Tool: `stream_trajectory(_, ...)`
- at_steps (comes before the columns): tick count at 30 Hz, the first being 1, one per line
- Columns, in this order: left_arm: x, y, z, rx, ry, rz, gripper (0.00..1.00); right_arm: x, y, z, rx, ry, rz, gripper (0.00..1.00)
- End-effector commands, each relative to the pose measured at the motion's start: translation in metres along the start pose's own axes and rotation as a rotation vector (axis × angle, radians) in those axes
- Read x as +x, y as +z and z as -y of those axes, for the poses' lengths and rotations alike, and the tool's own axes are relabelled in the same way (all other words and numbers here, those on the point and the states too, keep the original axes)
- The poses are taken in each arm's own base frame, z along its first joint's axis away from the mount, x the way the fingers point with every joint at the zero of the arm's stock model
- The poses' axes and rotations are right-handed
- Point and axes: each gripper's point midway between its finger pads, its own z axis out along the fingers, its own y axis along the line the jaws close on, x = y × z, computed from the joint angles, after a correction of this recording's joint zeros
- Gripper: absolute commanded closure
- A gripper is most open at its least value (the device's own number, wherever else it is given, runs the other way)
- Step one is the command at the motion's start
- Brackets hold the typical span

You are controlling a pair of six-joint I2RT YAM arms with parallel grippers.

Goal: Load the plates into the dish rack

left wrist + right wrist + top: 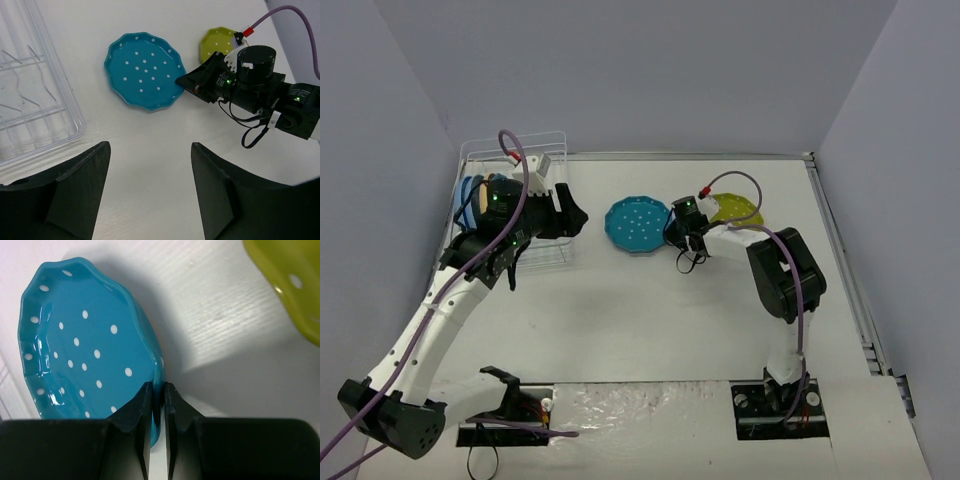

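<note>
A teal white-dotted plate (636, 225) with a scalloped rim sits at the table's middle back; it also shows in the left wrist view (144, 70) and the right wrist view (85, 345). My right gripper (676, 232) is shut on its right rim (157, 390), one finger on each side. A lime green dotted plate (735, 210) lies just right of it and shows in the right wrist view (290, 280). The white wire dish rack (515, 200) stands at the back left with blue and orange plates (472, 197) upright in it. My left gripper (150, 185) is open and empty beside the rack.
The rack's clear rim (60, 100) is at the left of the left wrist view. The right arm's purple cable (740, 180) loops over the lime plate. Grey walls close the table on three sides.
</note>
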Motion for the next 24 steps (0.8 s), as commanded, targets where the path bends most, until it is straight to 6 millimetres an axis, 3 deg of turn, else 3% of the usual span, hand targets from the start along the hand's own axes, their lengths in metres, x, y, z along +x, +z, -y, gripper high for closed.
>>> stream_trajectory(1, -0.010, 0.021, 0.018, 0.088, -0.061, 0.035, 0.38, -0.060, -0.066, -0.070, -0.246, 0.041, 0.110, 1.00)
stream_trajectory(8, 0.009, 0.060, 0.020, 0.124, -0.163, -0.026, 0.35, -0.080, -0.105, -0.069, -0.304, 0.044, 0.142, 1.00)
stream_trajectory(15, 0.023, 0.097, 0.019, 0.134, -0.230, -0.074, 0.25, -0.096, -0.140, -0.068, -0.359, 0.050, 0.163, 1.00)
stream_trajectory(24, 0.011, 0.134, 0.030, 0.180, -0.257, -0.089, 0.12, -0.116, -0.178, -0.064, -0.402, 0.058, 0.204, 1.00)
